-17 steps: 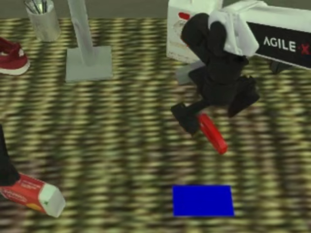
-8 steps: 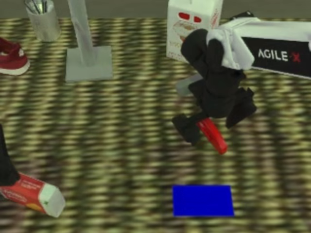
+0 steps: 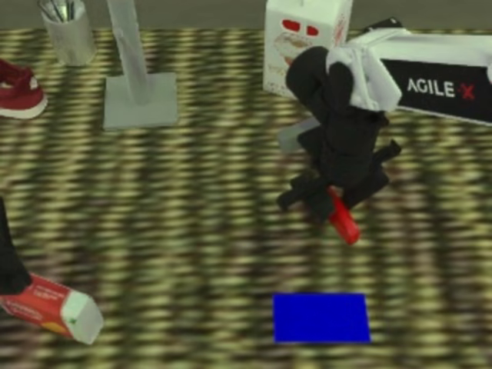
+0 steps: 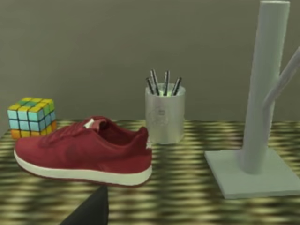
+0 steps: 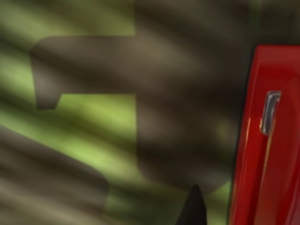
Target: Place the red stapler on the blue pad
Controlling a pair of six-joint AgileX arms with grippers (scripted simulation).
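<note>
The right claw (image 3: 332, 201) is clamped on the slim glossy red stapler (image 3: 344, 221), right of the worktop's (image 3: 192, 215) middle. The flat blue rectangular pad (image 3: 321, 317) lies bare by the near edge, apart from the stapler. The left arm (image 3: 9, 261) sits at the left edge; whether its claw is open, I cannot tell.

I see the red stapler (image 3: 344, 221) as a slim, glossy bright-red bar with rounded ends, lying slantwise, its upper end hidden and its lower end pointing toward the table's near right corner. Close up (image 5: 269, 140) its shiny red face carries a small metal inset. The blue pad (image 3: 321, 317) is a flat, plain, saturated-blue rectangle lying near the table's near edge, right of centre, apart from the stapler.
</note>
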